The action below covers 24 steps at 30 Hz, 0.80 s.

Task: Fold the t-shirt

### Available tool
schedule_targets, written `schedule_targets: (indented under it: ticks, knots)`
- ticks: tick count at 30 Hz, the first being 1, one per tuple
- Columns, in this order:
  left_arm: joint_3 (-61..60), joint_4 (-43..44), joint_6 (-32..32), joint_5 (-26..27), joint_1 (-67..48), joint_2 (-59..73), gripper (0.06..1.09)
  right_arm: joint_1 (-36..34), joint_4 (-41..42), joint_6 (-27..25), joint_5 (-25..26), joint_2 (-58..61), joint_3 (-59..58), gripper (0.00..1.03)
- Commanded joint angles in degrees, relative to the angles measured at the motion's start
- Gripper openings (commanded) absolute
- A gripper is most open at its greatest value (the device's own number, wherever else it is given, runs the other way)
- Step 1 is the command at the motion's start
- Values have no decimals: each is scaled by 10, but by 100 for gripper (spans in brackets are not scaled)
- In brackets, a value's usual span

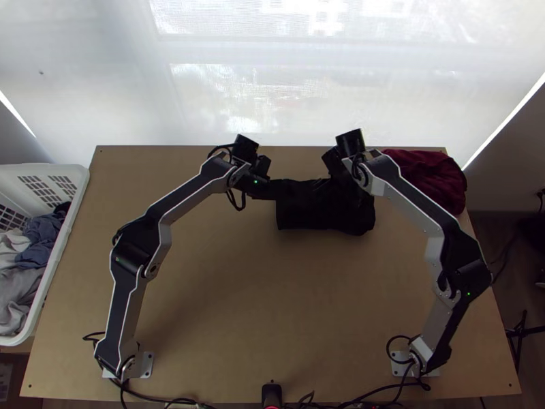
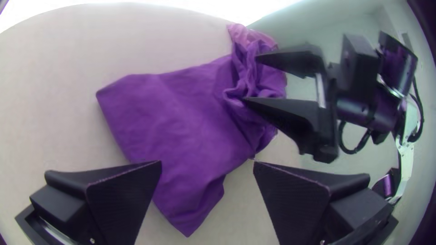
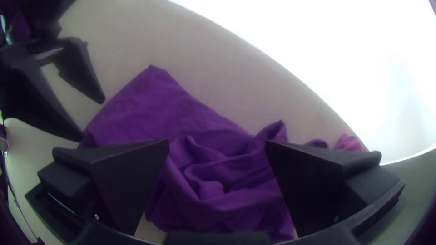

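Your dark t-shirt [image 1: 300, 213] lies on the far half of the tabletop [image 1: 259, 307], flatter toward your left, bunched toward your right. Your left end effector [image 1: 278, 178]: fingers wide apart by the flatter part, nothing gripped. Your right end effector [image 1: 332, 180]: fingers also well spread, at the bunched part, nothing clamped; contact cannot be told. Dark red cloth [image 1: 430, 178]: far right corner.
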Motion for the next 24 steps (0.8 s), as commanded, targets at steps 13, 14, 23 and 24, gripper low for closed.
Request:
schedule_targets:
  ticks: [13,14,23,24]
  knots:
    - [-22,-16,38,-35,-26,9,103,-131,12,-41,-24,-151,-269,98]
    - [-21,-17,39,-37,-26,10,103,-134,12,-41,-24,-162,-281,98]
    - [-7,-47,64,-53,-23,11,103,-170,12,-45,-27,-212,-307,98]
    - [1,-54,68,-54,-23,10,103,-171,11,-45,-29,-222,-302,98]
